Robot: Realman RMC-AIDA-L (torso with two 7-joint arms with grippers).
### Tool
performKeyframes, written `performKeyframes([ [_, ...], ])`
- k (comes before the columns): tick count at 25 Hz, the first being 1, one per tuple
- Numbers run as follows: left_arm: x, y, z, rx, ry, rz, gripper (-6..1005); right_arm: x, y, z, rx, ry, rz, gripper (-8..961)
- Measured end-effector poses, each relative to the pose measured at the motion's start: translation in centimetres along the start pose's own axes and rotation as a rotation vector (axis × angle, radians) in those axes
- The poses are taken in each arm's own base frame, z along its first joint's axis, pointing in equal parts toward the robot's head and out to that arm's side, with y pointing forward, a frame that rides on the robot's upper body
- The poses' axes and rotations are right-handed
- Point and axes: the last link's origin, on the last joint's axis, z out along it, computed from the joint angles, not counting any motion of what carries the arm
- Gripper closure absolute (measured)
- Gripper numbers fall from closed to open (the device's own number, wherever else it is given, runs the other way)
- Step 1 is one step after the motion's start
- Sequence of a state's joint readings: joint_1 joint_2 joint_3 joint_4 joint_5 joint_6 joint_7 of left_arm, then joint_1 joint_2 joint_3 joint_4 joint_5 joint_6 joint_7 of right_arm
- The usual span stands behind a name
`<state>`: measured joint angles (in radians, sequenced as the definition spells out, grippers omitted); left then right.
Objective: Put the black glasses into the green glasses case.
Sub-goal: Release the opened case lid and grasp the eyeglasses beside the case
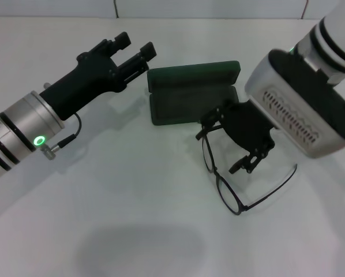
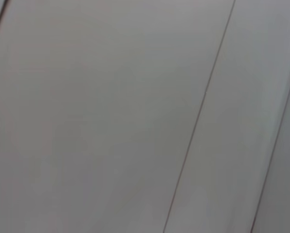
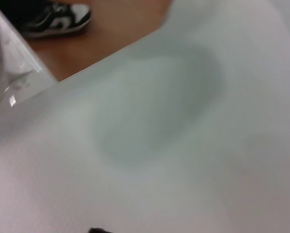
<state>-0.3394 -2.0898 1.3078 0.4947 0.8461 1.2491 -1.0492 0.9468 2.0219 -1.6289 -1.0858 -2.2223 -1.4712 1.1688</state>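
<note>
- Black glasses [image 1: 227, 187] lie unfolded on the white desk [image 1: 132, 219], near the case, likely for a short transfer.
- Right hand [image 1: 247, 163] sits over them; grip cannot tell.
- Green glasses case [image 1: 190, 95] open, empty, ready.
- Left hand [image 1: 137, 48] spread, empty, beside the lid.

A dark green glasses case [image 1: 193, 93] with a darker, near-black lining lies on a plain white desk [image 1: 120, 202]. Just beside the case, the black glasses [image 1: 224, 184] have thin black rims and clear lenses. Left of the case, the left gripper [image 1: 135, 52] is matt black on a silver wrist with black bands and a glowing green ring light. Right of the case, the right gripper [image 1: 244, 161] is black under a pale grey and white housing.
</note>
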Motion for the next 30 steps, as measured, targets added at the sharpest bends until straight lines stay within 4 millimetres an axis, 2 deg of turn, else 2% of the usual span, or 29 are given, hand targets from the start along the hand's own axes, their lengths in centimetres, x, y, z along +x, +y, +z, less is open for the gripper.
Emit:
performKeyframes([
  [16,-0.5,0.2,-0.6,-0.004,-0.003,0.002,260,-2.2,0.1,4.0,-0.079,0.144,-0.23,131],
  [30,-0.9,0.5,-0.8,-0.014,-0.004,0.003,260,-3.2,0.4,6.1,-0.105,0.194,-0.309,134],
])
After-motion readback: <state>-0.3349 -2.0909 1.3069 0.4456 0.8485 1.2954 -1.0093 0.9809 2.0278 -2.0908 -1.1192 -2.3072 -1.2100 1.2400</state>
